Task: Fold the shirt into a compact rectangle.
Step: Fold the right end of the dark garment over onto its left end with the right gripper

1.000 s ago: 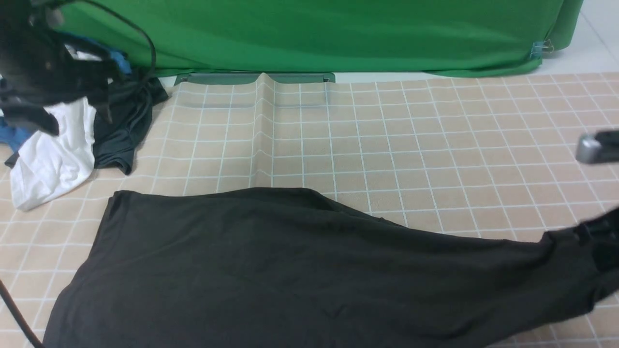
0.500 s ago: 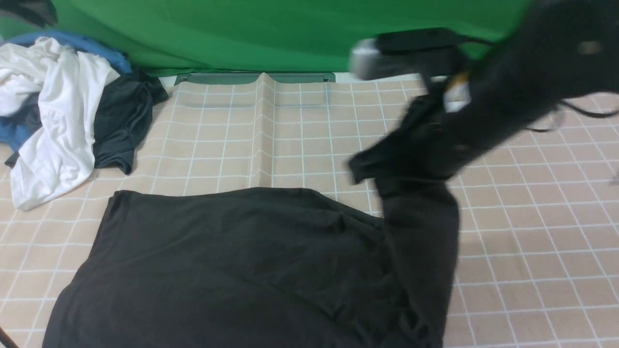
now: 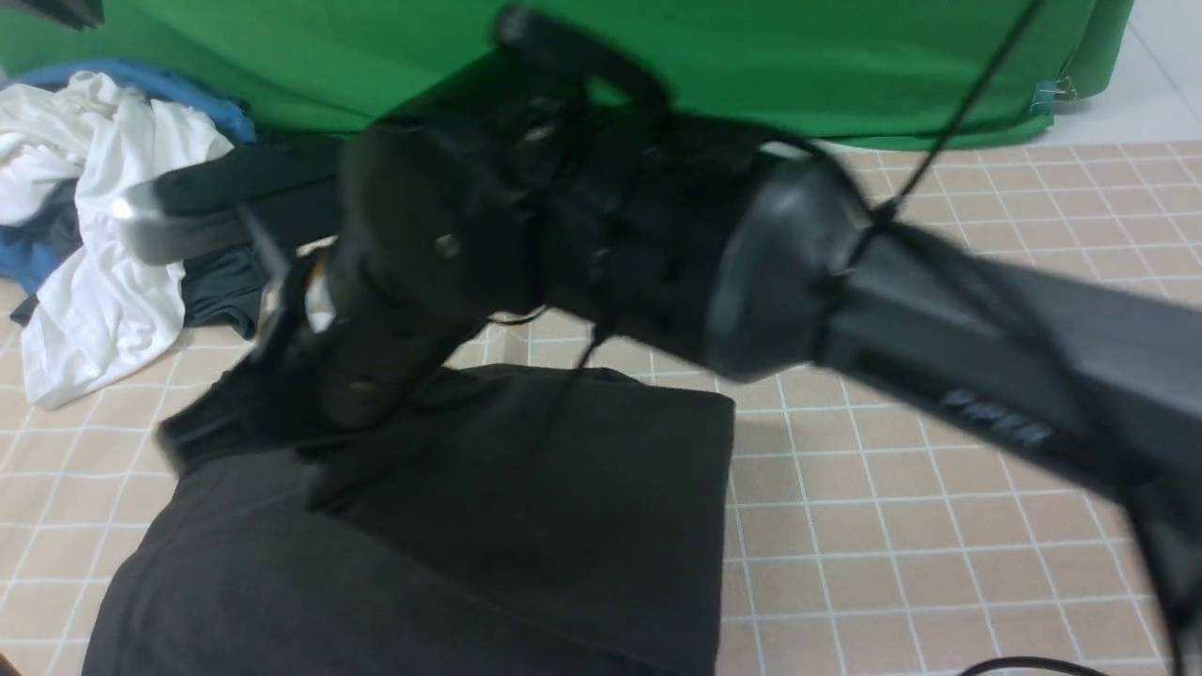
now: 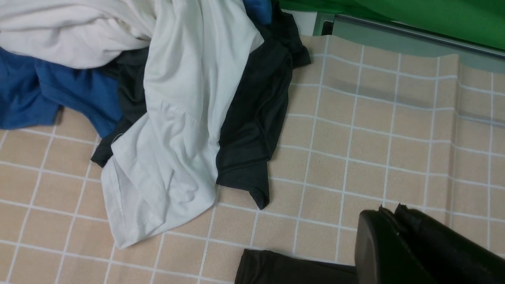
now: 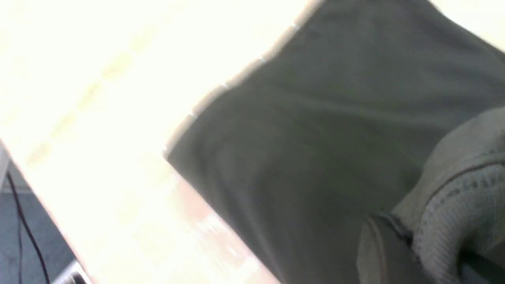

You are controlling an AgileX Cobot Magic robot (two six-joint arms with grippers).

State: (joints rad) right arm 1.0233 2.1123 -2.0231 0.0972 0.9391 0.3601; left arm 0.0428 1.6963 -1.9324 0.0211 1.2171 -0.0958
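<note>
The black shirt (image 3: 526,526) lies on the counter (image 3: 939,526), which is covered by a tan checked cloth with white lines. The shirt's right part is doubled over onto its middle, leaving a straight folded edge on that side, and its near part runs out of the front view at the bottom.

The right arm (image 3: 845,291) reaches across from the right, passing above the shirt, blurred in the picture. Its right tool (image 3: 282,376) hangs over the shirt's far left corner, clenched on a ribbed hem of the shirt; the right wrist view shows that pale grey ribbed fabric (image 5: 453,205) bunched at the fingers (image 5: 378,252), with the dark cloth spread below.

Beyond the shirt's far left corner sits a pile of clothes: a white garment (image 3: 113,282) draped on top, a blue garment (image 3: 28,253) under it, and a dark grey garment (image 4: 252,130) beside the white one. A green sheet (image 3: 751,66) hangs behind the counter.

The left tool (image 4: 398,221) shows clearly only in the left wrist view, its black fingers pressed together with nothing between them, above the bare cloth just beyond the shirt's far edge (image 4: 284,268).
</note>
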